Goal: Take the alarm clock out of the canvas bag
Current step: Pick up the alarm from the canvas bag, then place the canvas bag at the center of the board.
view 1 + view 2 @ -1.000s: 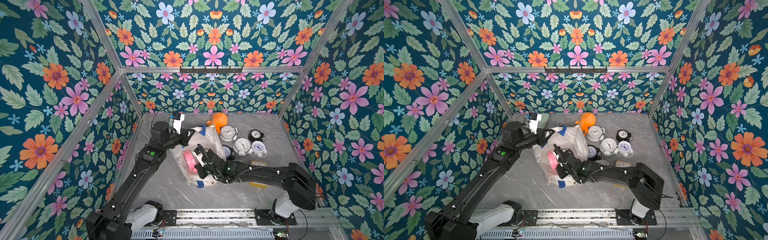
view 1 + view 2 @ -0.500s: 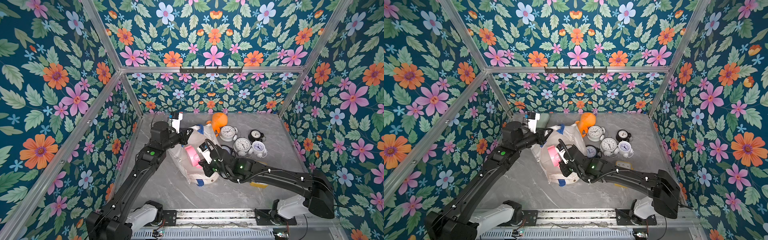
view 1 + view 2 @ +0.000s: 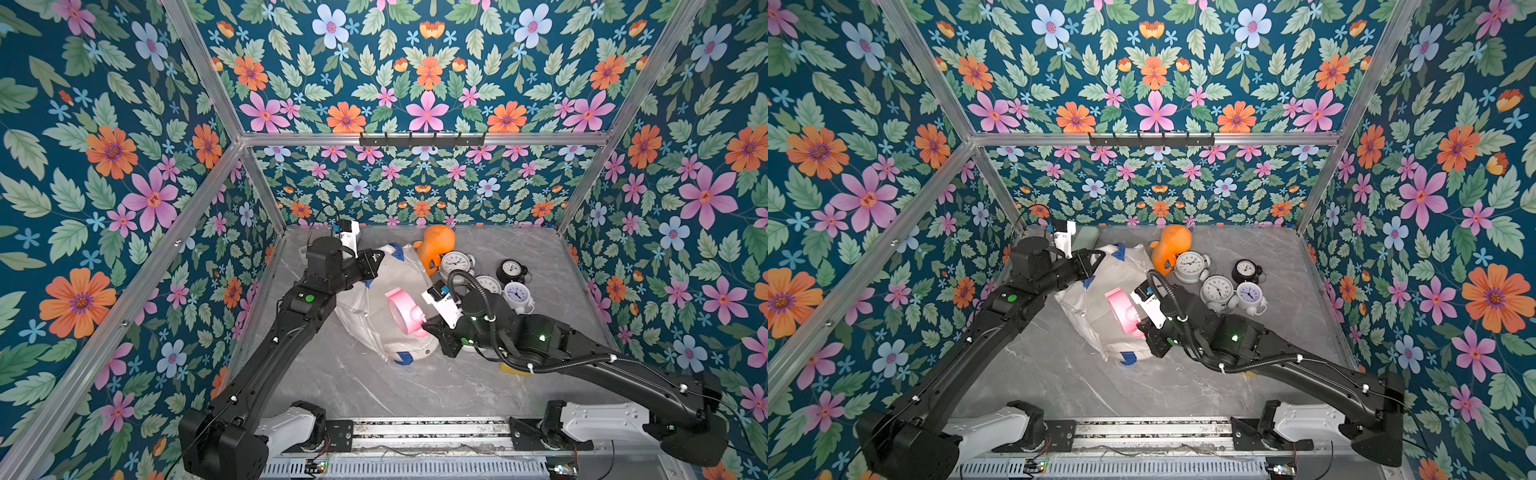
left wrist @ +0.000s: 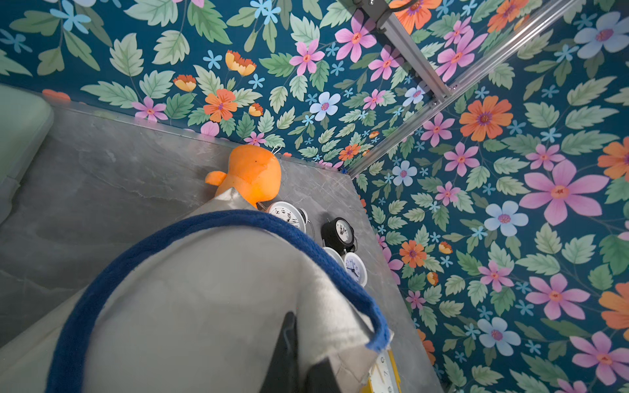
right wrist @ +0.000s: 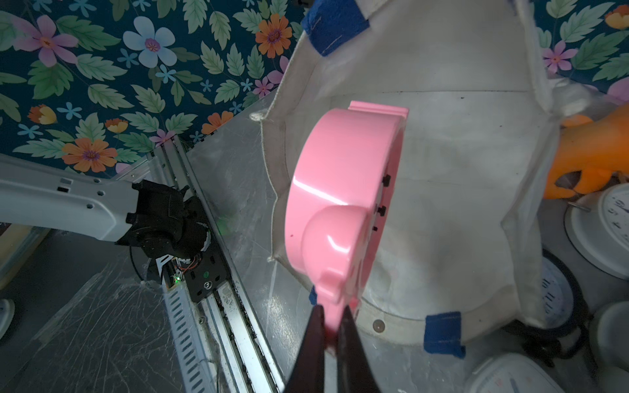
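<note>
The off-white canvas bag (image 3: 397,270) (image 3: 1096,328) with blue handles lies at the middle of the table. Its mouth gapes toward my right arm. My left gripper (image 3: 376,258) (image 3: 1098,257) (image 4: 306,340) is shut on the bag's upper rim beside a blue strap (image 4: 211,219) and holds it raised. A pink alarm clock (image 3: 401,309) (image 3: 1121,309) (image 5: 340,204) hangs on edge at the bag's opening, the bag's inside (image 5: 442,170) behind it. My right gripper (image 3: 428,328) (image 3: 1144,326) (image 5: 332,308) is shut on a tab at the clock's edge.
An orange plush toy (image 3: 436,247) lies behind the bag. Several clocks stand to its right: white ones (image 3: 455,264), a black one (image 3: 512,270), a pale one (image 3: 517,295). A yellow object (image 3: 515,370) shows under my right arm. Flowered walls close in on three sides.
My right gripper has drawn the pink alarm clock up and rightward from deep in the bag to its opening. The right arm has pulled back to the right. The left gripper stays put.
</note>
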